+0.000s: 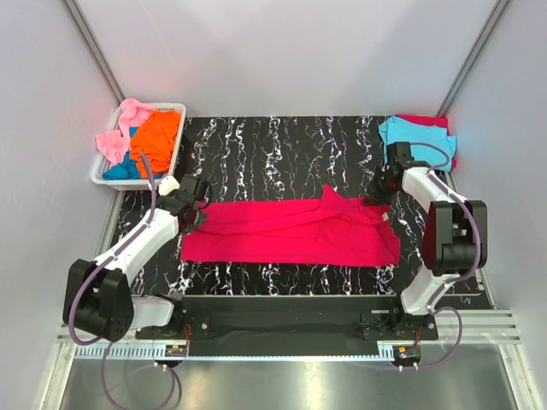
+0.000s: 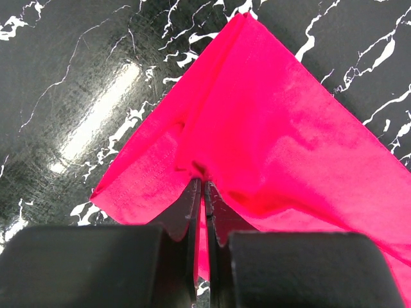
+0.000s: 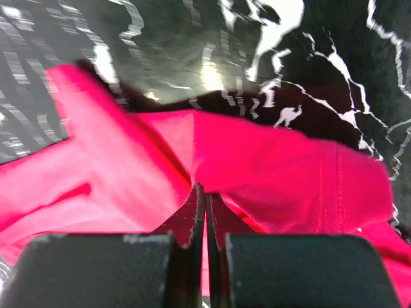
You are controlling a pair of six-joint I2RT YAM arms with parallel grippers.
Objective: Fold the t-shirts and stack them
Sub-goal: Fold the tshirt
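The large crimson-red t-shirt (image 1: pixel 291 232) lies as a long folded band across the middle of the black marbled table. My left gripper (image 1: pixel 198 205) is at its far left corner, shut on the cloth. In the left wrist view the shirt (image 2: pixel 276 128) runs away from the gripper (image 2: pixel 203 183), with a thin strip of red pinched between the jaws. My right gripper (image 1: pixel 382 195) is at the shirt's far right end. In the right wrist view it (image 3: pixel 205 187) is shut on a bunched fold of the shirt (image 3: pixel 289 173). A folded cyan t-shirt (image 1: pixel 410 132) lies at the back right.
A white slotted basket (image 1: pixel 177 145) stands at the back left with orange (image 1: pixel 156 135), pink (image 1: pixel 124 128) and blue (image 1: pixel 124 166) t-shirts in it. A red cloth (image 1: pixel 432 121) shows under the cyan one. Grey walls close the table in on three sides.
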